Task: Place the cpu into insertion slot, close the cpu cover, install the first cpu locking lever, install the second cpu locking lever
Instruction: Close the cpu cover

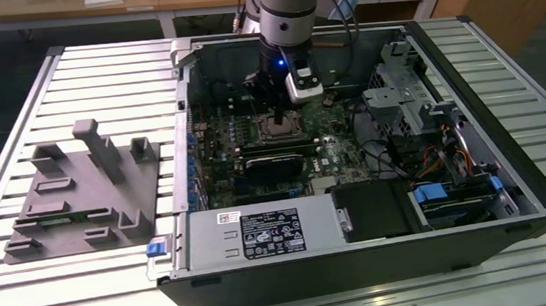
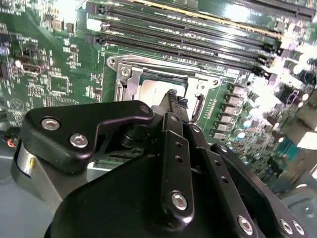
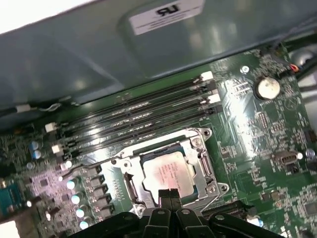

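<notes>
**Gripper** [image 2: 173, 96]: black linkage body, closest to the lens in the second wrist view. The jaws are together, narrowed to one slim tip, with nothing visible between them. The tip stands at one edge of the socket, over the border of the chip. Whether it touches metal cannot be told.

**Cpu** [image 3: 166, 171]: flat square with a dull silver-tan top, lying level inside the insertion slot [image 3: 203, 162]. The slot's black plastic rim shows as a thin border beside it. No corner looks raised.

**Cpu cover** [image 3: 158, 145]: silver frame plate. It appears to lie down around the chip, with the metal top showing through its window. Full seating cannot be confirmed. The locking levers cannot be told apart with certainty from the bright metal at the socket's sides.

**Surroundings, outward:**
- Long black memory slots [image 3: 138, 116] lie just beside the socket.
- The green motherboard [image 3: 247, 148] extends all round.
- A row of small capacitors [image 3: 74, 198] runs along one flank.
- A coin cell battery [image 3: 268, 87] sits well apart.
- In the exterior view, the board lies in an open computer case [image 1: 358, 270] on a slatted metal tabletop [image 1: 103, 71].
- A grey moulded fixture [image 1: 74, 203] stands on the exterior view's left.
- The arm [image 1: 287, 7] reaches down into the case.

**Step in hand (judgement):** insertion looks done. The work stands at the cover-and-lever stage, and the closed tip serves as a pusher, not a grasper.

**Requirement (judgement):** any move from this pose calls for light, well-aimed pressure on frame or lever metal only. It must stay off the chip top and the pin field, and there is little sideways room beside the memory slots.
</notes>
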You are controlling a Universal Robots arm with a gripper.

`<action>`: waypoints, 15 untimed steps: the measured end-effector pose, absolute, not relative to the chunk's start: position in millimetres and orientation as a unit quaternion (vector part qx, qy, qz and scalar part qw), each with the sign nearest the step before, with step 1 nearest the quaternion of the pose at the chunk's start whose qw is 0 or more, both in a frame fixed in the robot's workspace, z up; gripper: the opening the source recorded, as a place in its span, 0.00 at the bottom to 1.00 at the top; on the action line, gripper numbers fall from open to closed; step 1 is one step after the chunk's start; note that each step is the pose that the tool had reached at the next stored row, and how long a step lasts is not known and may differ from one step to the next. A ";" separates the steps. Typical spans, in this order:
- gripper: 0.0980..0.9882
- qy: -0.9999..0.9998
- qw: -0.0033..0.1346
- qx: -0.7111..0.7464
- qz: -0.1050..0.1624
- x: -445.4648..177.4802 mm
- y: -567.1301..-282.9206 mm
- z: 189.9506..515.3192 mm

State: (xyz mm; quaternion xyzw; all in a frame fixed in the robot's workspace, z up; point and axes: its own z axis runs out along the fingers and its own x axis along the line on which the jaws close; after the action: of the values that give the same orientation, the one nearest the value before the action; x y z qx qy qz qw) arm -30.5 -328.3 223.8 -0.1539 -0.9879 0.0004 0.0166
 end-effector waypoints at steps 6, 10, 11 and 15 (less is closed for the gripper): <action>0.01 -0.993 0.010 -0.117 -0.001 -30.5 -328.2 223.0; 0.01 -0.995 0.004 -0.095 -0.002 -30.5 -328.3 222.6; 0.01 -0.996 0.003 -0.090 -0.002 -30.5 -328.3 222.5; 0.01 -0.997 0.000 -0.071 -0.003 -30.5 -328.3 222.3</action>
State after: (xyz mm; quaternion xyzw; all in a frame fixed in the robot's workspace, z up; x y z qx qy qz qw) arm -30.5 -328.3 222.3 -0.0715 -0.9974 -0.0034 -0.0003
